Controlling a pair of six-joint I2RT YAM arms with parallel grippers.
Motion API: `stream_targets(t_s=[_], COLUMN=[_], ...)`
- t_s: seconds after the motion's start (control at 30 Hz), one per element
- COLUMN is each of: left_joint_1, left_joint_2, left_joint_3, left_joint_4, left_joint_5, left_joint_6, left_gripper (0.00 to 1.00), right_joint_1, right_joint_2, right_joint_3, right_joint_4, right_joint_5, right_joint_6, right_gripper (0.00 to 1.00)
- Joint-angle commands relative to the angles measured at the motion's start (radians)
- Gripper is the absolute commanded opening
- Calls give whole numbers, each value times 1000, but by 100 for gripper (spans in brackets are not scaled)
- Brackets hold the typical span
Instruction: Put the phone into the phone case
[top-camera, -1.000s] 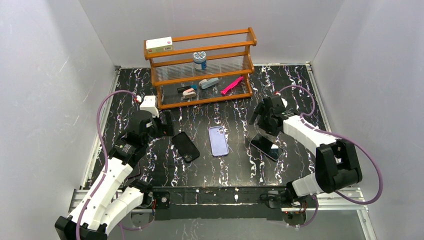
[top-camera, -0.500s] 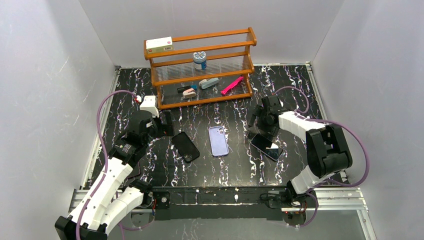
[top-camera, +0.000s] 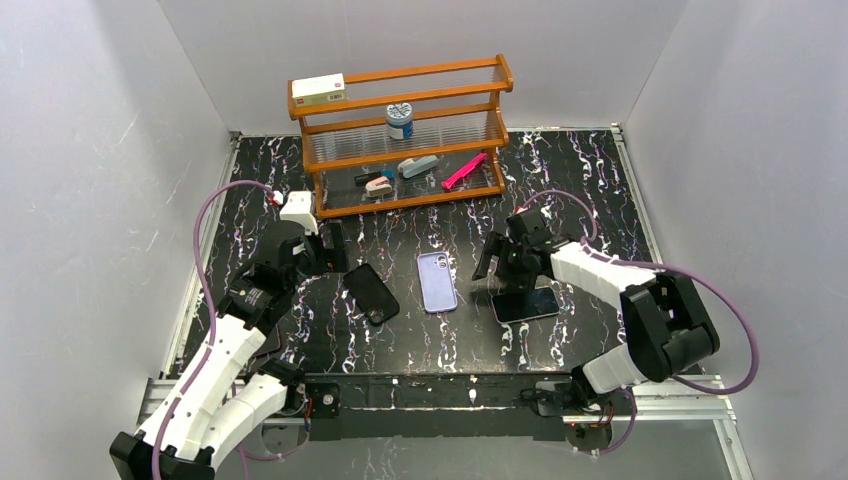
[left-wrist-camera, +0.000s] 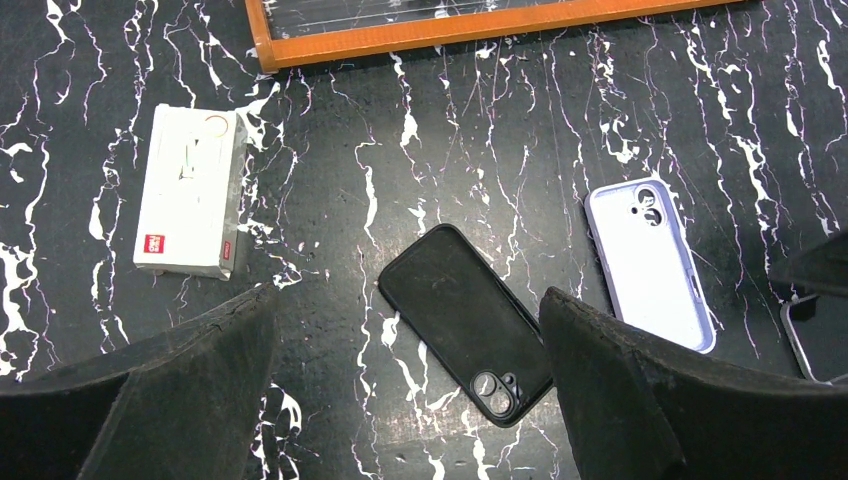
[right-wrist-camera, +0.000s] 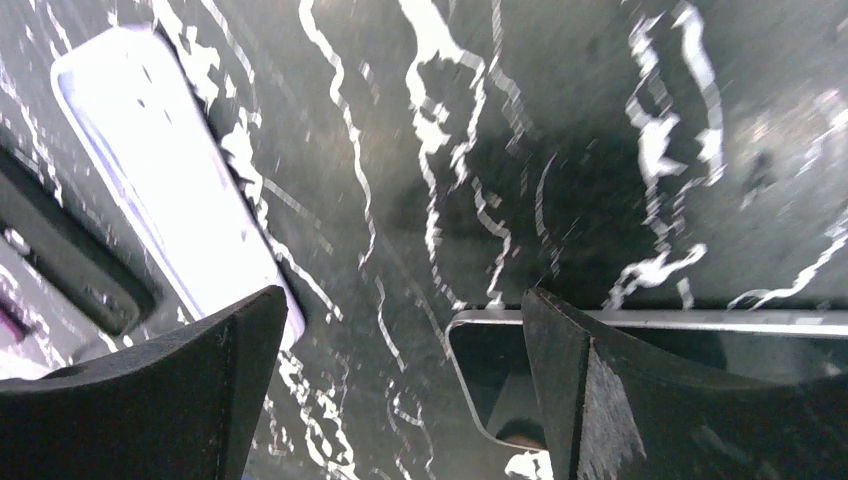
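The phone lies flat, screen up, right of the table's centre, its long side about level across the top view. My right gripper is open and low at the phone's left end. In the right wrist view the phone's corner shows between the fingers, and the right finger covers part of it. The black phone case lies flat left of centre. My left gripper is open above the case's far end. In the left wrist view the case lies between the open fingers, camera hole toward me.
A lavender case-like shell lies between the black case and the phone; it also shows in both wrist views. A wooden rack with small items stands at the back. A white box lies left of the black case.
My right gripper has moved left and turned. The phone has swung from a diagonal to about level and shifted a little left. The left arm has not moved.
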Motion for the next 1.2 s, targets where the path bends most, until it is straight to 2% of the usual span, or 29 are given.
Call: stream_targets(t_s=[0.0, 0.13, 0.23, 0.37, 0.5, 0.7, 0.83, 1.17], left_joint_1=[-4, -4, -4, -4, -4, -4, -4, -4], left_joint_2=[-13, -11, -17, -19, -12, -19, -12, -16], left_joint_3=[10, 10, 10, 10, 12, 9, 10, 10], left_joint_4=[3, 3, 4, 4, 4, 4, -1, -1], left_joint_5=[5, 8, 9, 5, 6, 3, 10, 10], left_joint_6=[-1, -1, 1, 0, 1, 1, 1, 1], left_gripper=[98, 98, 98, 98, 98, 98, 98, 98], right_joint_1=[63, 79, 80, 79, 78, 60, 44, 20], right_joint_2=[-69, -122, -159, -190, -170, -74, -35, -111], right_joint_3=[-27, 3, 40, 68, 94, 122, 135, 100], right_joint_4=[-54, -162, -365, -570, -760, -827, -771, -725], right_joint_5=[-49, 31, 218, 346, 419, 418, 389, 464], right_joint_6=[66, 193, 455, 719, 912, 983, 980, 1086], right_gripper=[95, 95, 98, 99, 99, 99, 99, 99])
